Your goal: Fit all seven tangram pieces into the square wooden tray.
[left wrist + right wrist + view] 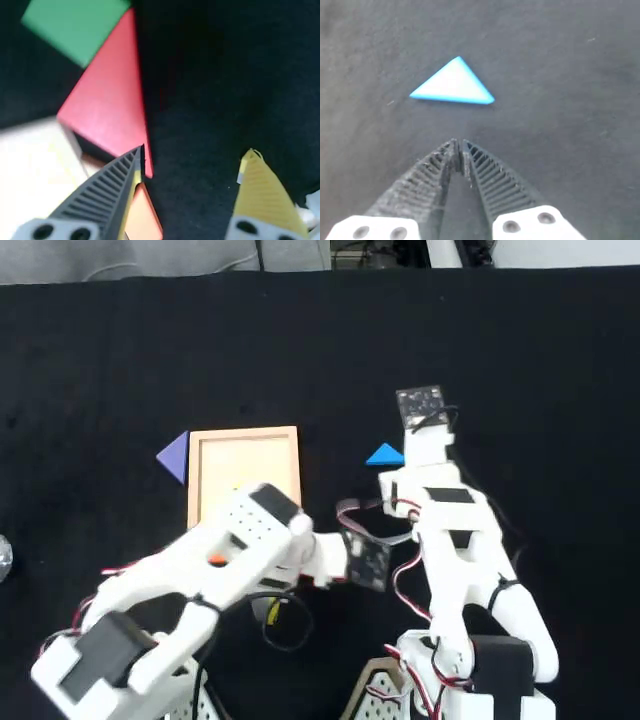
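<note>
Blue triangle (pixel 454 82) sits just ahead of the closed right hand (pixel 458 148).

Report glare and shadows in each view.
High view: the wooden tray looks washed pale against the black cloth. Left wrist view: a dark band of shadow lies under the red triangle, along its edge beside the tray. Right wrist view: glare whitens the face of the blue triangle.
</note>
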Available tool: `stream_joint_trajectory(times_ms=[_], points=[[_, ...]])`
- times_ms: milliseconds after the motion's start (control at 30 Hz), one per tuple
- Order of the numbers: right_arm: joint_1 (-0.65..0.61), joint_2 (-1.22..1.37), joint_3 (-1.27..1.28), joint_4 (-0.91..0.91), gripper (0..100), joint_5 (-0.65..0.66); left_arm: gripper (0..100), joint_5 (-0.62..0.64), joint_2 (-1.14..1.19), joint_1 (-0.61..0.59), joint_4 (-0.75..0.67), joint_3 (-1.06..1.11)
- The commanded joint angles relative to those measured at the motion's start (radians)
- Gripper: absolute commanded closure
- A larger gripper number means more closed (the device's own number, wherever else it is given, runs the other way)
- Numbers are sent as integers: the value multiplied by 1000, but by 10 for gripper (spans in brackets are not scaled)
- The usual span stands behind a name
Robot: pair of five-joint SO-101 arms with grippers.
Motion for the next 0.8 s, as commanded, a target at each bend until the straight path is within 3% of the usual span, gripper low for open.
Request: stream_joint_trajectory(times_ms=[0, 133, 267, 500, 767], points=[[86, 1, -68, -32, 987, -3, 694, -49, 77, 48, -89, -68], [130, 1, -76, -34, 987, -68, 690, -49, 152, 51, -199, -70], [135, 1, -79, -34, 987, -86, 689, -25, 157, 53, -201, -101], [135, 1, -81, -34, 987, -86, 661, 161, 66, 44, -210, -114], [135, 1, -81, -34, 987, -86, 627, 167, 61, -19, -282, -93]])
